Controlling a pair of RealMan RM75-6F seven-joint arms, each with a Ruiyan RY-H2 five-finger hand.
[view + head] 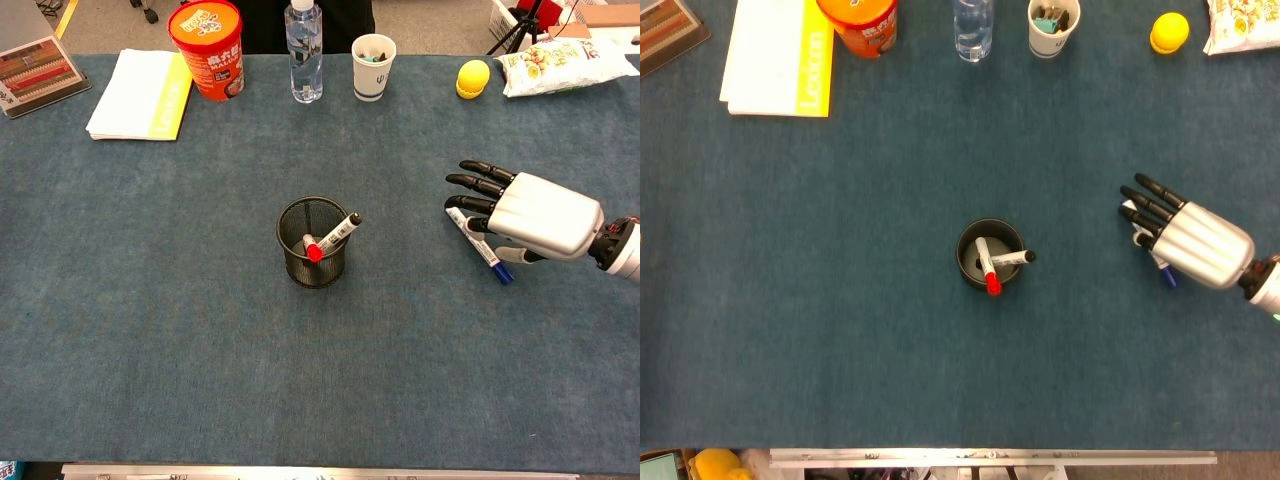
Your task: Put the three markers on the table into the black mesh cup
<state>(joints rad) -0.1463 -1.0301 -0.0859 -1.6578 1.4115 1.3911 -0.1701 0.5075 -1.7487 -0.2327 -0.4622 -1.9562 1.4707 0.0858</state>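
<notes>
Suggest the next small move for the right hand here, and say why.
Probably lower the right hand and close its fingers on the blue-capped marker. That marker lies on the table partly under the hand, not yet gripped, while the black mesh cup already holds two markers, so this is the last one.

The right hand [525,213] has a smooth silver shell, slim black fingers [478,183] and a dark wrist.

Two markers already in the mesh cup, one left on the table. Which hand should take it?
Right. The right hand is over the blue-capped marker, its fingers spread above it and not visibly gripping. The left hand shows in neither view. The black mesh cup with the other two markers stands mid-table, toward the robot's left.
</notes>
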